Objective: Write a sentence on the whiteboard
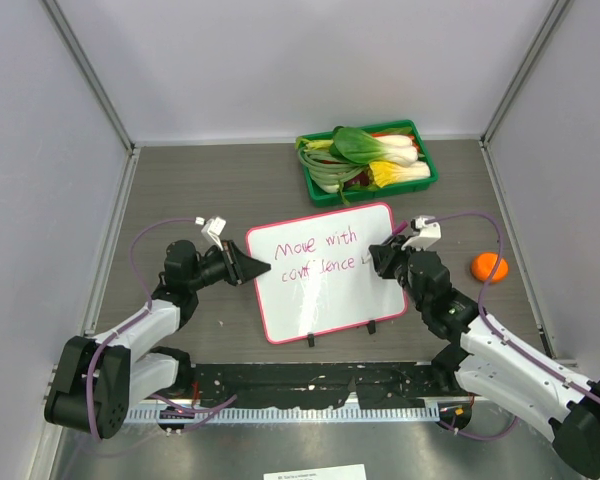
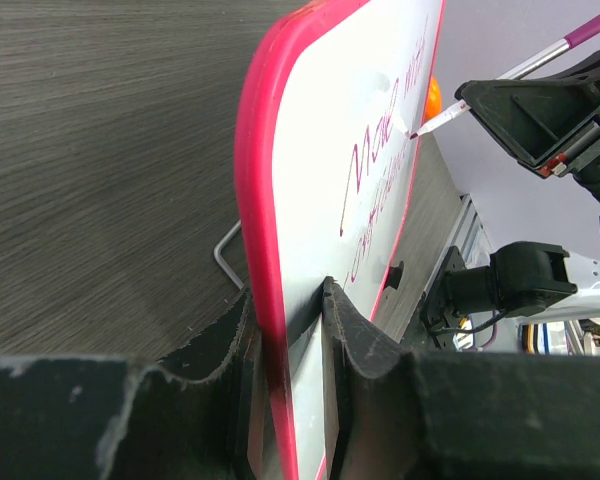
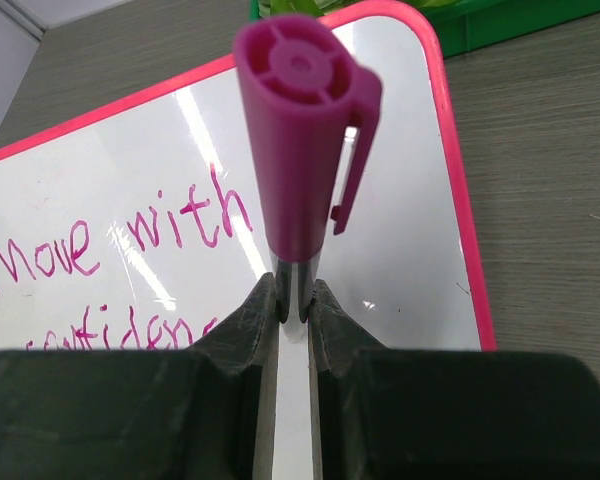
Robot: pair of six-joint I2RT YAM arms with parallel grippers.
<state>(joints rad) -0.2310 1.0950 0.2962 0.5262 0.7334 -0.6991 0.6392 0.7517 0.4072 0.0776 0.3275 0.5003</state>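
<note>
Clamping the pink-red frame of the whiteboard [image 1: 320, 285] at its left edge, the left tool [image 1: 250, 267] has its jaws closed tight on either face of the board, a hold that looks meant to stop the board sliding under the pressure of writing. The board sits at the middle of the desk [image 1: 180, 190], between the two arms and turned slightly askew, its two small black feet toward the robot. Whether it lies fully flat or is lifted a little on the gripped side cannot be told. Across from it, the right tool [image 1: 378, 258] is closed on the barrel of a magenta marker [image 3: 300, 150], with the cap parked on the rear end and the nib pointed at the board's right half. From the left wrist view the nib reaches the white surface or comes very close; actual contact is not clear. The board reads "Move with" over "confidence" in magenta ink, followed by a small mark too faint to make out, so the sentence appears to be still in progress. A green tray [image 1: 420, 178] of leafy vegetables stands just behind the board, and a small orange object [image 1: 488, 266] lies to the right, apart from the work.
</note>
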